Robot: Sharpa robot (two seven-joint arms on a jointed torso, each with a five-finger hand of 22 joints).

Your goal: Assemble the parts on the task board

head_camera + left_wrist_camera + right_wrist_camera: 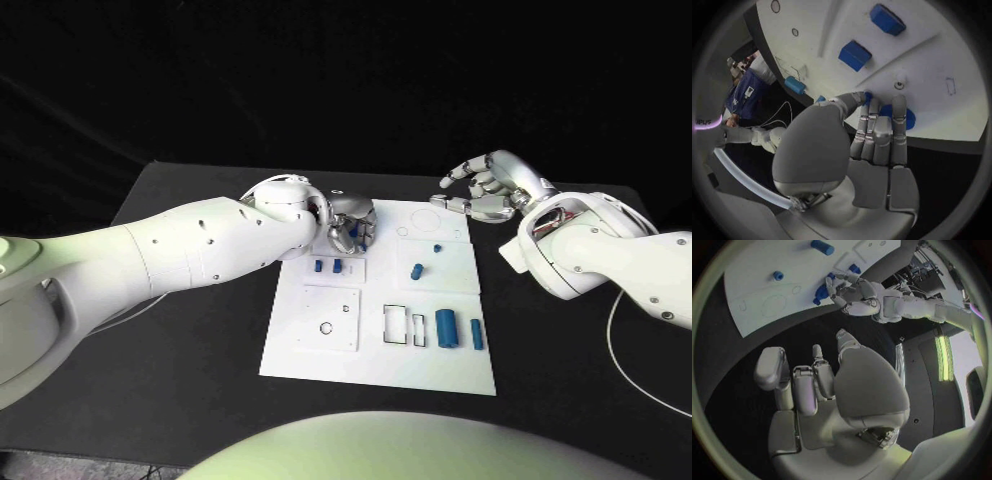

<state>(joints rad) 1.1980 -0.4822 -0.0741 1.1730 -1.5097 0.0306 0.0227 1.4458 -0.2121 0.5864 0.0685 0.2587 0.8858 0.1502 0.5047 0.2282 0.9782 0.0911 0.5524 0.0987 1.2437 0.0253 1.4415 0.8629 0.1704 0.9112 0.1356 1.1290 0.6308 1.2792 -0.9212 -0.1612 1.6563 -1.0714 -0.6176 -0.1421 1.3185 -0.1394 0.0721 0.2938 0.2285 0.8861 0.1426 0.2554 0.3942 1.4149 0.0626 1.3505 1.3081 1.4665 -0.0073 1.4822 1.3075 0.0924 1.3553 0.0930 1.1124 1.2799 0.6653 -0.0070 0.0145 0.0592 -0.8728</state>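
Note:
The white task board [378, 352] lies in the middle of the black table. My left hand [348, 222] is at the board's far left corner, fingers pointing down. It pinches a blue round part [908, 118] between thumb and fingers at the board's edge; the same blue round part [821, 292] sits in my left hand [856, 292]. My right hand [488, 190] hovers past the far right corner, fingers loosely bent and apart, holding nothing. Two blue blocks [329, 266] stand near the left hand. A small blue cylinder [417, 270] stands mid-board.
Two blue cylinders [459, 329] lie at the board's near right, beside two empty rectangular slots [404, 326]. A circular outline [428, 220] marks the far right area. A tiny blue piece [437, 247] sits near it. Bare black table [173, 330] surrounds the board.

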